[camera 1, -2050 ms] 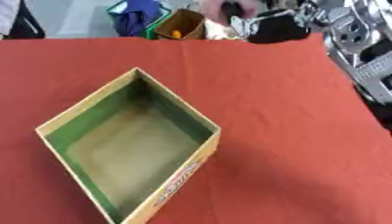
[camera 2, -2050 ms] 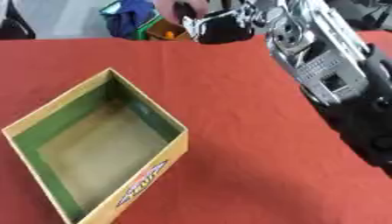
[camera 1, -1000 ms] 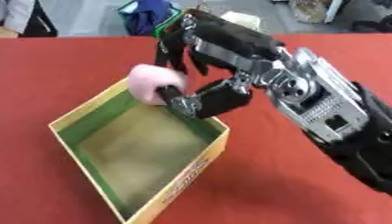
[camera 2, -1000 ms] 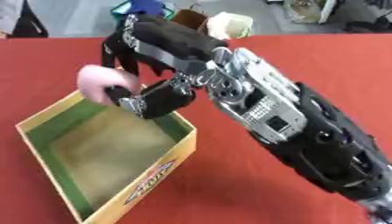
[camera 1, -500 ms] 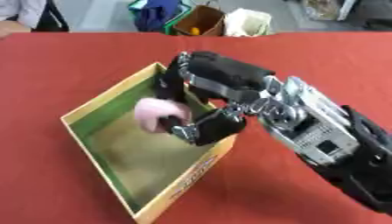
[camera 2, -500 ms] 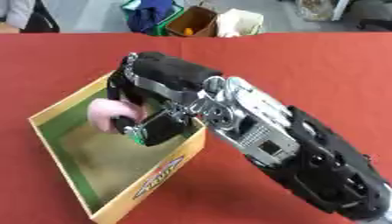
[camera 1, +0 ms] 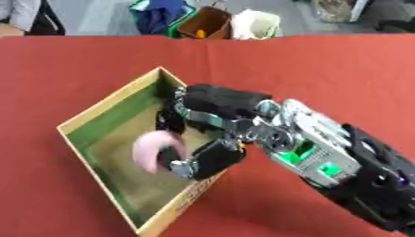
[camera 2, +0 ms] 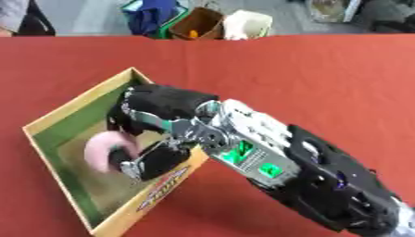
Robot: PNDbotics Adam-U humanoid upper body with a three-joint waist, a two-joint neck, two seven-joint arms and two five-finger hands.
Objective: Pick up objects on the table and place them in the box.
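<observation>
An open cardboard box (camera 1: 109, 100) with a green inner lining lies askew on the red table. My right hand (camera 1: 207, 155) reaches down into it from the right, its fingers and thumb curled round a soft pink object (camera 1: 150, 148) held well above the box floor. The same pink object (camera 2: 100, 149) shows in the right eye view, partly covered by the thumb. My left hand shows in no view.
Red cloth (camera 1: 324, 69) covers the table around the box. Beyond the far edge stand a blue bag (camera 1: 166, 14), a brown bin (camera 1: 207, 22) and a white bin (camera 1: 255, 23). A person's sleeve (camera 1: 20, 11) shows at the top left corner.
My right hand came in from the far right holding the pink object, moved over the box and has lowered it inside. The camera has also tilted, shifting the whole picture.
</observation>
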